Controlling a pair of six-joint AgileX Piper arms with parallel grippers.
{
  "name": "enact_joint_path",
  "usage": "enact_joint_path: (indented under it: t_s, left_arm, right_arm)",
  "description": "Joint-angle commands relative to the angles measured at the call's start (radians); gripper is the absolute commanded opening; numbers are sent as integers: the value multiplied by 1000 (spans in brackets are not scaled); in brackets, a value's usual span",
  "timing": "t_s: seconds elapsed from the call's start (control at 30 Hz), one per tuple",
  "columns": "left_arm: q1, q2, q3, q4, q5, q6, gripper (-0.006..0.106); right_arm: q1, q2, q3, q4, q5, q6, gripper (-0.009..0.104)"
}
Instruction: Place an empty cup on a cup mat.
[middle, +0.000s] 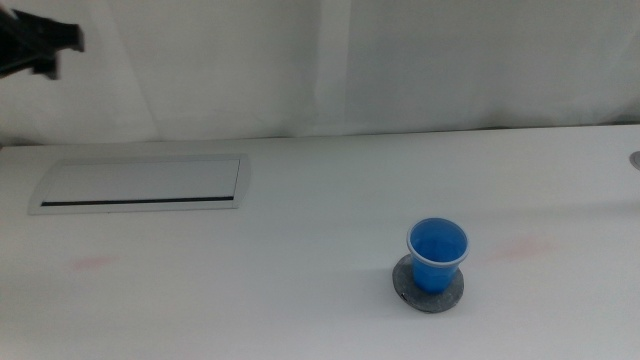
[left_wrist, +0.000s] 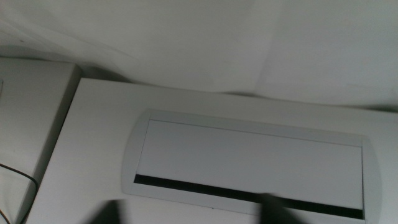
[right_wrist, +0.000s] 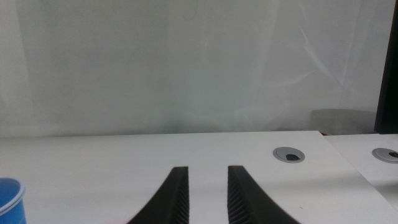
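At the upper left of the middle view, the left gripper (middle: 45, 45) is raised high against the white backdrop, well apart from the work; its wrist view shows two blurred dark jaw tips spread wide with nothing between them, looking down on the white panel (left_wrist: 249, 165) and its dark slot. Moving right along the table (middle: 300, 200), that same panel lies flat at left of centre, untouched. Further right, in the lower right of the middle view, the cup (middle: 437, 255) stands upright on the cup mat (middle: 428, 287), its base touching the disc, though it sits toward the mat's right edge rather than dead centre. You will find the cup empty as far as its blue interior shows. The right gripper (right_wrist: 202, 193) is out of the middle view; its wrist view shows the jaws parted by a narrow gap, holding nothing, with the cup only just visible at the lower left corner of that frame and two cable grommets (right_wrist: 289, 155) beyond. My judgement: placement is done and both arms have cleared, so the next move calls for nothing more than parking them. No brand, label or writing is legible anywhere.
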Motion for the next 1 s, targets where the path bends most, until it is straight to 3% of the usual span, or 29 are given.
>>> enact_joint_path:
  t_s: [0.0,0.07,0.4,0.63,0.77,0.97]
  left_arm:
    - [28,-75,79,-46,-80,25,38]
    - [43,-135,172,-44,-147,23,-1]
    - [43,-566,681,-42,-558,-7,-1]
    - [43,-962,993,-42,-800,88,-1]
    - [43,-1173,1116,-42,-816,88,-1]
    - [43,-1456,1209,-53,-642,60,-1]
  right_arm:
    - [3,-32,39,-4,0,-2,24]
    - [3,-32,39,-4,0,-2,24]
    - [3,-32,39,-4,0,-2,24]
    - [3,-32,39,-4,0,-2,24]
    - [3,-32,39,-4,0,-2,24]
    - [3,-32,39,-4,0,-2,24]
